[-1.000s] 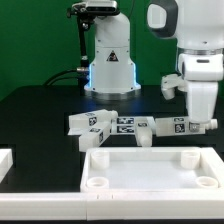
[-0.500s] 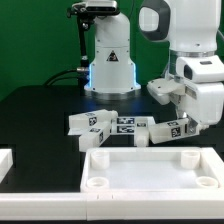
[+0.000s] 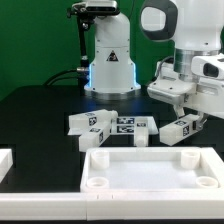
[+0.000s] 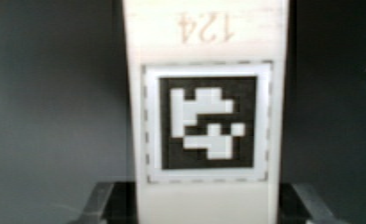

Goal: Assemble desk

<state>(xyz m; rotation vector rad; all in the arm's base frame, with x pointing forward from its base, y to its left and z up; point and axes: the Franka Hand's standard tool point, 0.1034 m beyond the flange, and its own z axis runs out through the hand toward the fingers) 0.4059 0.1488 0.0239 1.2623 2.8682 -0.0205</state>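
My gripper [image 3: 189,117] is shut on a white square desk leg [image 3: 181,128] and holds it flat on the table, behind the far right corner of the big rimmed desk panel [image 3: 150,158]. In the wrist view the leg [image 4: 201,60] fills the middle, showing a black-and-white tag and the number 124. It sits between my dark fingers [image 4: 112,200], with my gripper [image 4: 201,206] closed around it. Three more legs [image 3: 89,122] [image 3: 145,130] are on the black table behind the panel.
The marker board [image 3: 125,124] lies between the loose legs. A white robot base [image 3: 110,60] stands at the back. A white block [image 3: 6,160] sits at the exterior view's left edge.
The gripper kept its hold on the leg that lay flat at the exterior view's right and turned it. The wrist rotated and shifted slightly towards the exterior view's left.
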